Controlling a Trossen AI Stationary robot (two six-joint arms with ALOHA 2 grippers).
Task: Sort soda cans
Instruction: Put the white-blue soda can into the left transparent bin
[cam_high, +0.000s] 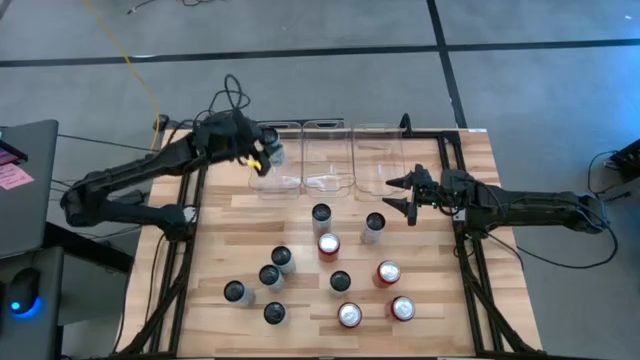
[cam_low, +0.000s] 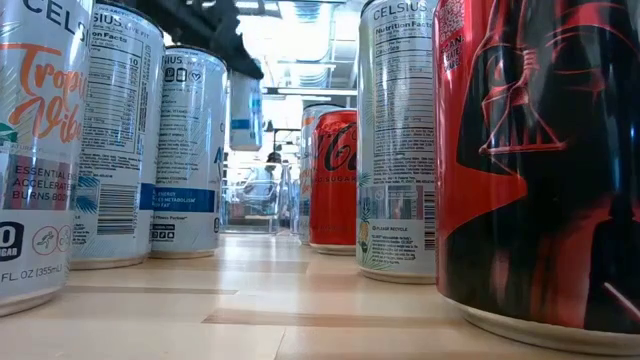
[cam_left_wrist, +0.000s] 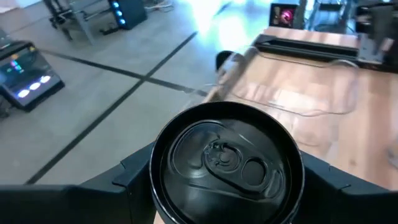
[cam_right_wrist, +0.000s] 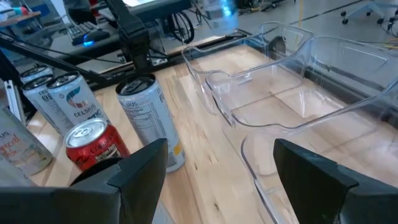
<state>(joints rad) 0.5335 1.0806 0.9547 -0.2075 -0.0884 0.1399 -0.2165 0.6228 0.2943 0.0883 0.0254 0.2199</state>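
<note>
Clear plastic bins (cam_high: 325, 158) stand in a row of three along the far edge of the wooden surface (cam_high: 300, 230), and all of them look empty, so the sorting seems barely begun: eleven soda cans (cam_high: 322, 244) stand upright on the boards, four red ones (cam_high: 388, 272) mixed among seven silver-grey ones with dark tops, and none has reached a bin as far as the high view shows. The twelfth can is in the air. The left tool (cam_high: 268, 155) hangs above the leftmost bin (cam_high: 275, 160) with its fingers pinching a silver-grey can (cam_left_wrist: 225, 163) by the sides; the left wrist view looks straight down on that can's dark lid and pull tab, with a dark finger pressed against each side of it. I judge this to be the first delivery, with the can over its bin but not yet let go. The right tool (cam_high: 408, 197) waits well above the boards near the front of the rightmost bin (cam_high: 375, 160), its fingers (cam_right_wrist: 144, 163) spread apart with nothing between them. The nearest cans to it are a silver-grey can (cam_right_wrist: 151, 119) and a red can (cam_right_wrist: 96, 146) standing just beside it on the boards, neither touched. Eleven cans therefore remain to be picked and divided by kind.
</note>
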